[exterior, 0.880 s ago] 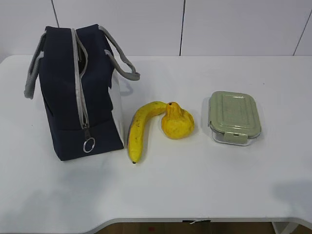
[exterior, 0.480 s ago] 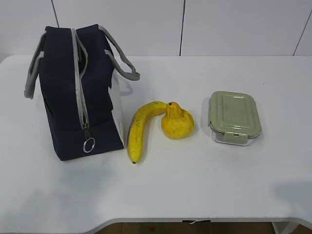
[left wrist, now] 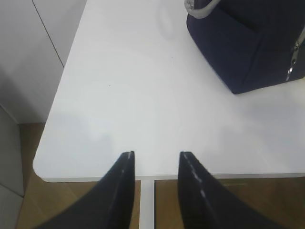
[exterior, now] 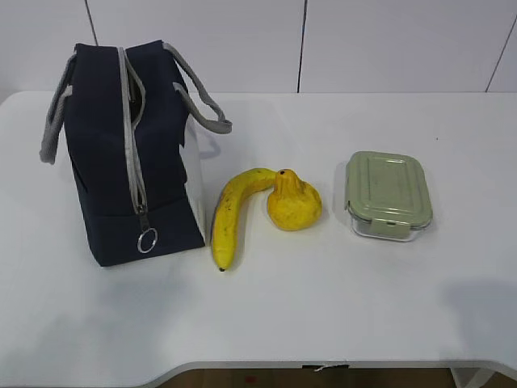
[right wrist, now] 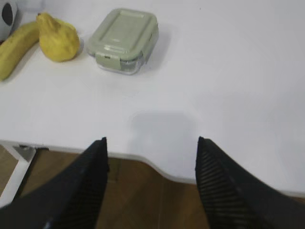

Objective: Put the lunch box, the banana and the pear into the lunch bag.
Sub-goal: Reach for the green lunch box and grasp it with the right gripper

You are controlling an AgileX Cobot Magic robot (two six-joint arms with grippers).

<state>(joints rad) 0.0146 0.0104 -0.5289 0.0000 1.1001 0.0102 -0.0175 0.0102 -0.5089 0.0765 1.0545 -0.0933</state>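
The navy lunch bag (exterior: 129,153) stands upright at the table's left, its grey zipper running down the near face; its corner (left wrist: 248,43) shows in the left wrist view. To its right lies the yellow banana (exterior: 230,214), its upper end touching the pear (exterior: 295,202). Further right sits the lunch box (exterior: 388,194) with its sage-green lid on. In the right wrist view the lunch box (right wrist: 125,39), pear (right wrist: 57,38) and banana (right wrist: 14,52) lie far ahead. My left gripper (left wrist: 156,155) is open over the table's near-left edge. My right gripper (right wrist: 151,140) is open wide over the front edge, holding nothing.
The white table (exterior: 323,307) ends in a rounded front edge; wood floor shows below it in both wrist views. White wall panels (exterior: 242,40) stand behind. Neither arm shows in the exterior view.
None of the objects has moved. A faint shadow at the table's right front edge has grown slightly.
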